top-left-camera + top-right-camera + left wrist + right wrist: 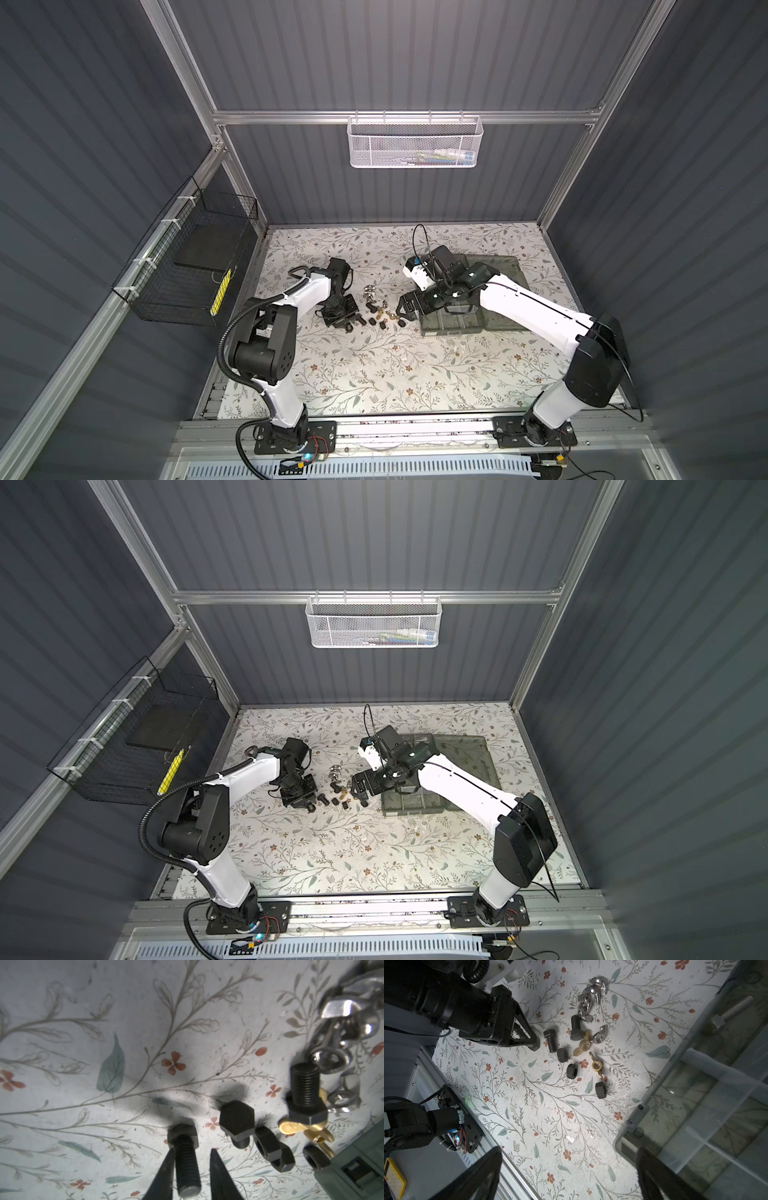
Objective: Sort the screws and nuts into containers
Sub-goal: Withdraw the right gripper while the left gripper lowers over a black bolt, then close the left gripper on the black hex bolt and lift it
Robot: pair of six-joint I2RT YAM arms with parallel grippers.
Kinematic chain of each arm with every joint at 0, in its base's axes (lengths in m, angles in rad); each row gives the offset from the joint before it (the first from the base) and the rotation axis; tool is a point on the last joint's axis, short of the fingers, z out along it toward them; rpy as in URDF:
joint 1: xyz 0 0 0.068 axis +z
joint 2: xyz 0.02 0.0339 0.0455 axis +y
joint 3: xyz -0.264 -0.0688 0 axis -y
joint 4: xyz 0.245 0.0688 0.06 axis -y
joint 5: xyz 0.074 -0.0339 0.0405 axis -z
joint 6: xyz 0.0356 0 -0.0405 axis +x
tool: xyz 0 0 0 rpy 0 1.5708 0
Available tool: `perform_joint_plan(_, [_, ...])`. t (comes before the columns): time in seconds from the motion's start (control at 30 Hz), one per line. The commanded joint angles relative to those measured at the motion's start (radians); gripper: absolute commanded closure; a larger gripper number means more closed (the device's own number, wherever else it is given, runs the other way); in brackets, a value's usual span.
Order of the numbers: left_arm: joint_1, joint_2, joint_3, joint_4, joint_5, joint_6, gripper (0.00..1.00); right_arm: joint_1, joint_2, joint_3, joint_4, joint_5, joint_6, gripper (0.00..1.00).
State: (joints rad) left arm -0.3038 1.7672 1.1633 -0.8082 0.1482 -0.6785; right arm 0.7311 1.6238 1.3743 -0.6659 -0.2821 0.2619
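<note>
Screws and nuts (579, 1047): mostly unsorted, loose in a cluster at table (550, 1115) centre, just left of organiser box (695, 1105). Sorted so far: one silver bolt (733, 1009) in a compartment. Left tool (191, 1151): narrowly parted astride black bolt (187, 1163), apparently not clamped. Right tool (569, 1176): wide open, empty.

Floral table (374, 374), loose screws and nuts (572, 1071), organiser box (453, 326)
</note>
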Motion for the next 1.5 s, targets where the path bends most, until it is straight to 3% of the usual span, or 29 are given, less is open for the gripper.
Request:
perform_joint_plan(0.0, [0.006,0.023,0.009,-0.031,-0.009,0.031,0.79,-0.009,-0.034,-0.004,-0.009,0.024,0.001,0.01])
perform_joint_plan(0.33, [0.001,0.05,0.102,-0.108,-0.02,0.099,0.96,-0.024,-0.049,-0.009,-0.014,0.065,0.0,0.01])
perform_joint_plan(0.77, [-0.087,0.055,0.348,-0.179,-0.041,0.077,0.98,-0.139,-0.087,-0.046,-0.02,0.048,0.102,0.01])
perform_joint_plan(1.2, [-0.298,0.308,0.784,-0.2,-0.002,0.026,0.99,-0.226,-0.174,-0.154,-0.074,0.055,0.183,0.01])
perform_joint_plan(1.47, [-0.39,0.443,0.937,-0.19,0.043,-0.006,0.99,-0.298,-0.232,-0.221,-0.055,0.019,0.238,0.01])
